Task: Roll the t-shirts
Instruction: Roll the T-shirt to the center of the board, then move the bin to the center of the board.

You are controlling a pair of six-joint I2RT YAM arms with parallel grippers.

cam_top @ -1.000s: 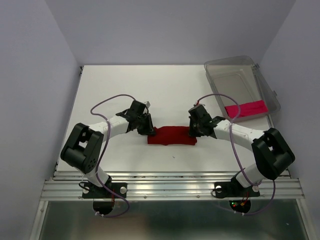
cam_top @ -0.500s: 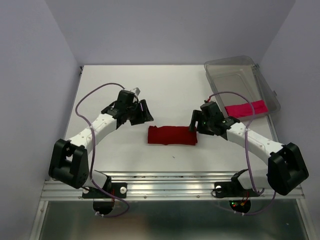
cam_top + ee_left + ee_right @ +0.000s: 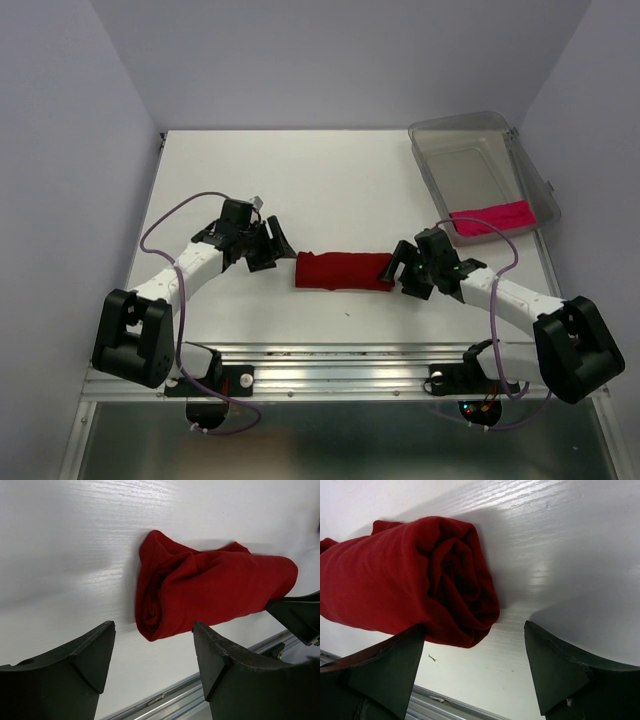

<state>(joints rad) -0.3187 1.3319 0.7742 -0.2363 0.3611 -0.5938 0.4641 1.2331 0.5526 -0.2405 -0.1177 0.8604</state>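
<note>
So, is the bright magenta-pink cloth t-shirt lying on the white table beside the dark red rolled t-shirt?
No, the top view shows the bright magenta-pink cloth t-shirt lying inside the clear plastic bin.

Item one, before me: a white table (image 3: 330, 180), its top faintly wood-grained, with soft glare. Item two: a clear plastic bin (image 3: 470, 165), rectangular, at the table's far right corner, its long side running near to far. Item three: a ribbed aluminium rail (image 3: 340, 375) along the near edge. Item four: plain pale lilac walls (image 3: 340, 60) left, far and right.
</note>
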